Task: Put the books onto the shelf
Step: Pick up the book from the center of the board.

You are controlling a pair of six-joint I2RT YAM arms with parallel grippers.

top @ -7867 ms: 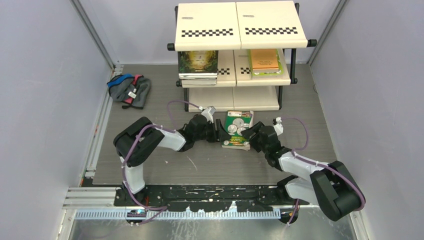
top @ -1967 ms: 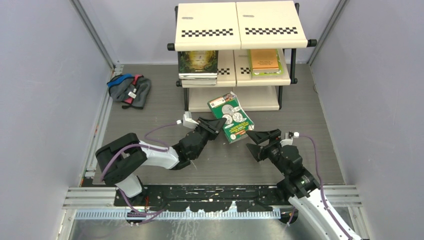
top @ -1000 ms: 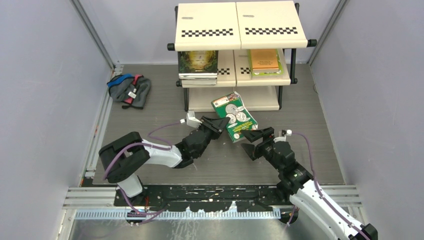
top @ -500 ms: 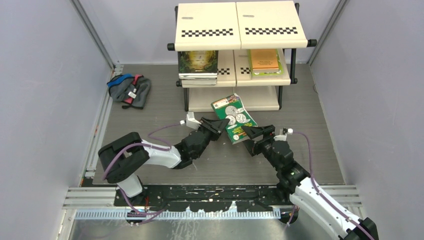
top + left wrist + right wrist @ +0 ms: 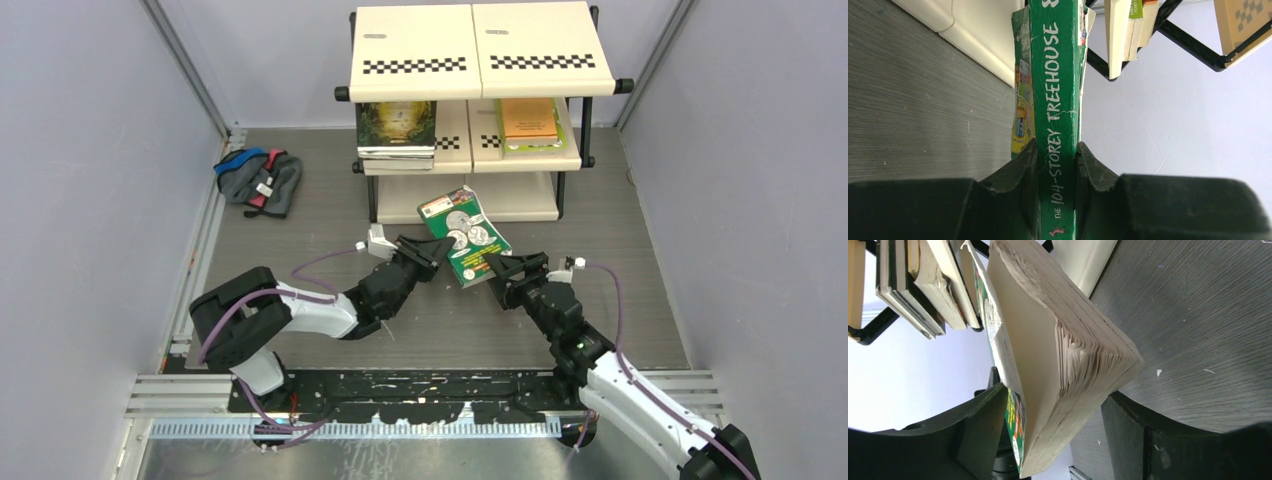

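Book: the green paperback hung tilted above the bench, its spine clamped in the left hand, with the shelf just ahead of that hand.
Right hand: fingers were spread astride the page-edge corner; contact unclear.
Hidden: a small part of the cover lay behind the right fingers.
Change: two seconds earlier the right hand stood clear of the book.

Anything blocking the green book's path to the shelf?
Nothing visible. The green book, clamped by the left gripper, hangs just before the shelf's bottom board, whose visible part is bare. The middle tier carries book stacks.
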